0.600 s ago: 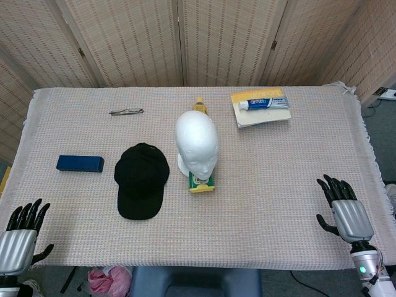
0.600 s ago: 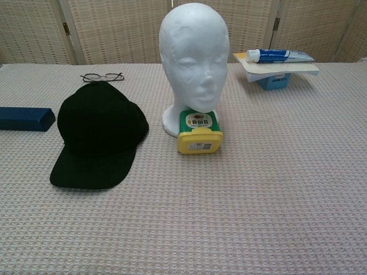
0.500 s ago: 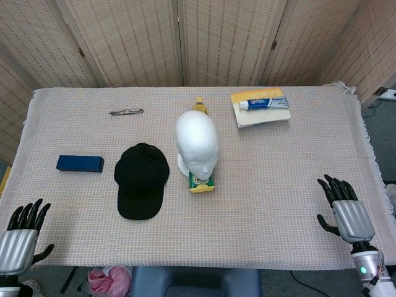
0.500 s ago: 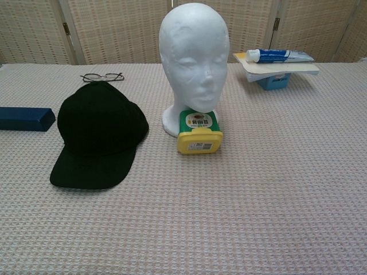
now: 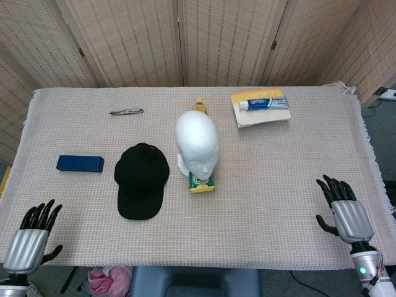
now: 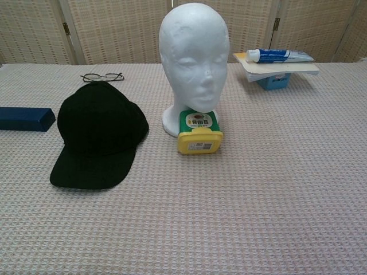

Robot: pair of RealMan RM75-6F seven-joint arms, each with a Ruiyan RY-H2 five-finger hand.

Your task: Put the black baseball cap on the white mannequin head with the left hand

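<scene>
Left robot hand (image 5: 30, 240) has shifted right and a bit down at the near-left counter (image 5: 272, 185) edge; nothing else moved. It's empty, fingers spread; right robot hand (image 5: 345, 211) likewise. Black baseball cap (image 5: 142, 179) lies flat just left of white mannequin head (image 5: 197, 143), long axis front-back, brim toward robot. Chest view shows no hands.

black baseball cap (image 6: 97, 134) flat, brim near | left of white mannequin head (image 6: 194, 57) | yellow tub (image 6: 199, 133) touching head's base
</scene>
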